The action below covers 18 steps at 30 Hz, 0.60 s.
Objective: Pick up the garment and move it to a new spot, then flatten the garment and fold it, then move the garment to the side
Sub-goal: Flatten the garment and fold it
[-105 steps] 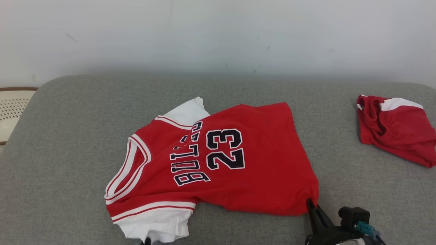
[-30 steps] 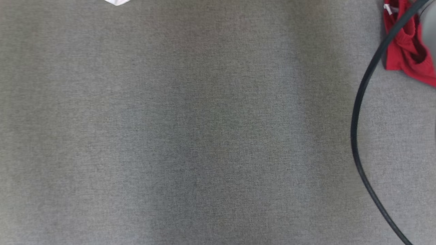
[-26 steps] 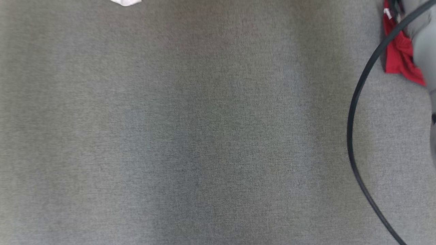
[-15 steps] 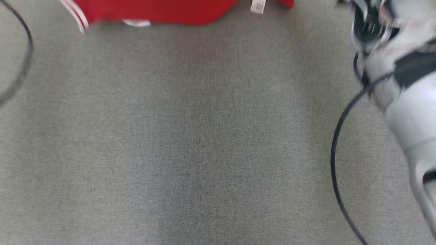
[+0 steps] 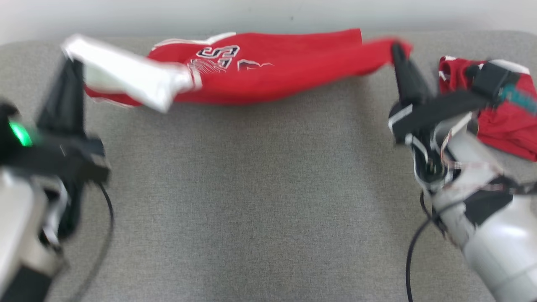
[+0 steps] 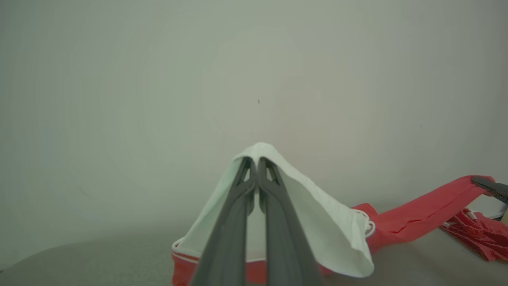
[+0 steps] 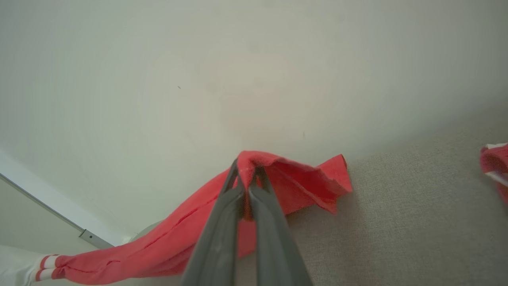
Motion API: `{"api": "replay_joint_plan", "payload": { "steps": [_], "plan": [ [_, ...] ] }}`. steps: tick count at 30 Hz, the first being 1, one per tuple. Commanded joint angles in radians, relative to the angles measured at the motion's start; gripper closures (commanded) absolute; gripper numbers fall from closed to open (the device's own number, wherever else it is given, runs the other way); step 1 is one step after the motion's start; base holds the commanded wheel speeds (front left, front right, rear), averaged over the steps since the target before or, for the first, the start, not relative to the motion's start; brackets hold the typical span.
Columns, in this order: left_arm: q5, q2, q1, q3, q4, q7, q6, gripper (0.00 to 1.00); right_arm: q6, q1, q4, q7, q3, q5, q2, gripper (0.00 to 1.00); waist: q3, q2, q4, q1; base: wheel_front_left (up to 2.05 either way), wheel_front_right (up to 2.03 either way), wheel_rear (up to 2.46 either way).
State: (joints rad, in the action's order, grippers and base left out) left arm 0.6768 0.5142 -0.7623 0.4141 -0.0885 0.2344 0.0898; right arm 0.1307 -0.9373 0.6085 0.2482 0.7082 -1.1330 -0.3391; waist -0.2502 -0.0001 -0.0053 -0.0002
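Note:
The garment (image 5: 268, 71) is a red jersey with white sleeves and dark lettering. It hangs stretched between my two grippers over the far part of the grey cushion (image 5: 251, 201). My left gripper (image 5: 70, 65) is shut on the white sleeve (image 6: 317, 222), which drapes over its tips (image 6: 254, 161). At the other end my right gripper (image 5: 397, 48) is shut on a red hem corner (image 7: 301, 182), pinched at its tips (image 7: 248, 169). The cloth sags in the middle and is blurred.
A second red and white garment (image 5: 503, 126) lies crumpled at the cushion's far right, just behind my right wrist, also seen as a red heap (image 6: 476, 234). A pale wall (image 5: 268, 12) rises right behind the cushion. Black cables (image 5: 413, 256) hang from both arms.
The head camera has swung up from bare cushion to the far edge. The garment, flat on the cushion earlier, is now lifted and stretched between both shut grippers.

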Motion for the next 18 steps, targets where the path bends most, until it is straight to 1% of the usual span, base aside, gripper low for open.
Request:
{"api": "replay_joint_plan", "payload": {
  "steps": [1, 4, 9, 13, 15, 18],
  "plan": [
    [0.004, 0.003, 0.068, -0.004, 0.042, 0.005, 0.021, 1.00, 0.000, 0.041, -0.025, 0.008, 0.007, -0.004, -0.015, 1.00, 0.016, 0.0001, 0.002, 0.0002, 0.00, 0.00, 0.00],
    [0.020, 0.002, 0.178, -0.017, 0.130, 0.014, 0.061, 1.00, 0.000, 0.124, -0.075, 0.009, 0.016, -0.003, -0.032, 1.00, 0.026, 0.0001, 0.002, 0.0002, 0.00, 0.00, 0.00],
    [0.041, -0.029, 0.343, -0.036, 0.199, 0.026, 0.104, 1.00, 0.000, 0.256, -0.137, 0.010, 0.011, 0.011, -0.068, 1.00, 0.047, 0.0001, 0.008, 0.0002, 0.00, 0.00, 0.00],
    [0.034, -0.062, 0.455, -0.065, 0.232, 0.032, 0.126, 1.00, 0.000, 0.348, -0.174, 0.009, 0.015, 0.042, -0.093, 1.00, 0.066, 0.0001, 0.009, 0.0002, 0.00, 0.00, 0.00],
    [0.039, -0.095, 0.513, -0.095, 0.255, 0.032, 0.139, 1.00, 0.000, 0.394, -0.182, 0.010, 0.002, 0.055, -0.096, 1.00, 0.074, 0.0001, 0.009, 0.0002, 0.00, 0.00, 0.00],
    [0.020, -0.135, 0.604, -0.132, 0.281, 0.033, 0.134, 1.00, 0.000, 0.450, -0.190, 0.013, -0.025, 0.091, -0.102, 1.00, 0.082, 0.0001, 0.012, 0.0002, 0.00, 0.00, 0.00]
  ]
}}
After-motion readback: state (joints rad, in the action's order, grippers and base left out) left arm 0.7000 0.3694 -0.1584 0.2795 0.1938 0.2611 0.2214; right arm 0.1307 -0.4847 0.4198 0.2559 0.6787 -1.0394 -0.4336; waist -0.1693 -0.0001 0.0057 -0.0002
